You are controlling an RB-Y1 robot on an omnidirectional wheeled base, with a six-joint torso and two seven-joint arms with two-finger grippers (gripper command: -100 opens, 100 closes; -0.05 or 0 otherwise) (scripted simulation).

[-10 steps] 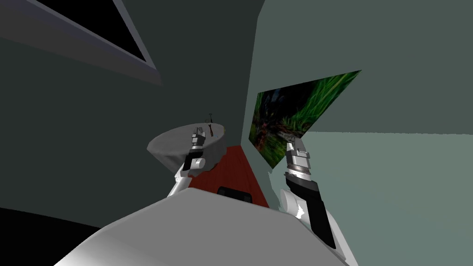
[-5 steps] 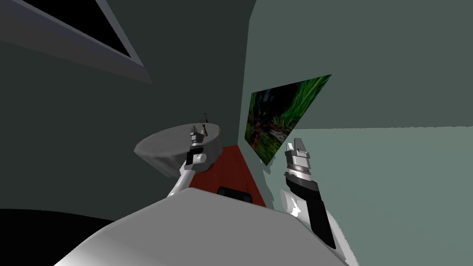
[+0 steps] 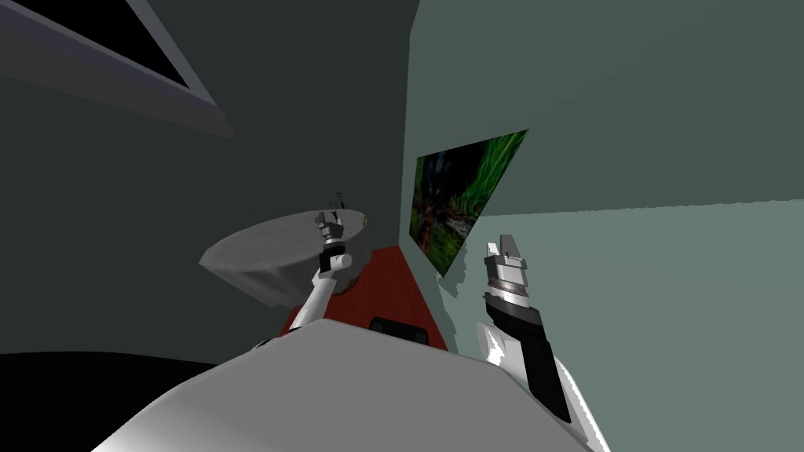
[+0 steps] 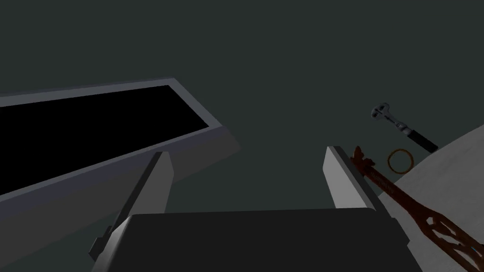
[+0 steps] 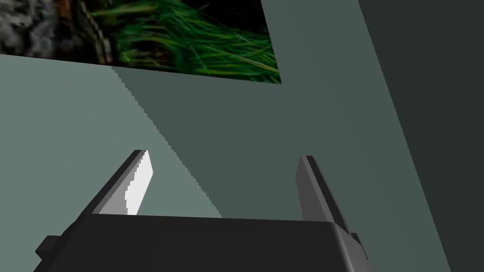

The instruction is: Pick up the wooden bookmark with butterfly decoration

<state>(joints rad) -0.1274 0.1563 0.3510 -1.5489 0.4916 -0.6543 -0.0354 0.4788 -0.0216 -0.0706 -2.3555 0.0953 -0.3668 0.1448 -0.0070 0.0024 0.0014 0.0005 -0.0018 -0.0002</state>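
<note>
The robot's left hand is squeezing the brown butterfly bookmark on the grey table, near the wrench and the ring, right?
Not squeezing. The left wrist view shows the left gripper open, and the brown butterfly bookmark lies outside its jaws on the grey table, near the wrench and the ring.

My body has turned, and the left end effector [image 3: 323, 219] has reached farther across the round table [image 3: 255, 253].

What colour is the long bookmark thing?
The bookmark is reddish brown, seen best in the left wrist view.
</note>
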